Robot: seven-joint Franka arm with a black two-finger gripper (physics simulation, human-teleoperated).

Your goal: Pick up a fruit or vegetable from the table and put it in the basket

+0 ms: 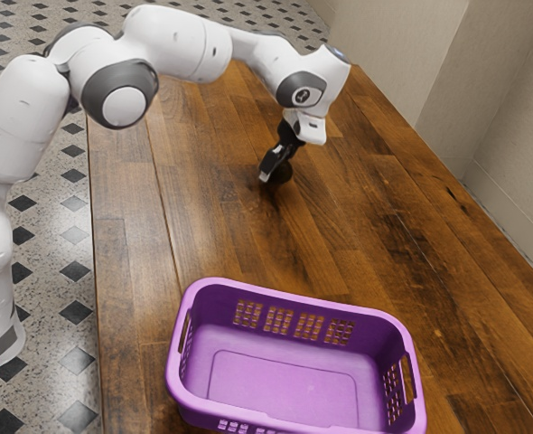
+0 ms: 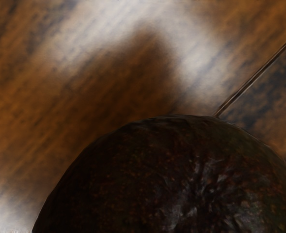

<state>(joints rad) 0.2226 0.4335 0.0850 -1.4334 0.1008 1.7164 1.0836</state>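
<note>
The gripper is low over the far part of the table, pointing down beside a dark, rounded avocado. From the exterior view, it partly covers the avocado's left side. Seen from the hand, the avocado is large, with rough dark brown-green skin, close under the hand. Whether the gripper holds it cannot be told. A purple basket with slotted walls stands on the near part of the table, with nothing visible inside.
The wooden table stretches between avocado and basket. A pale wall runs along the table's edge at the exterior view's right. Tiled floor lies at the exterior view's left, near the arm's base.
</note>
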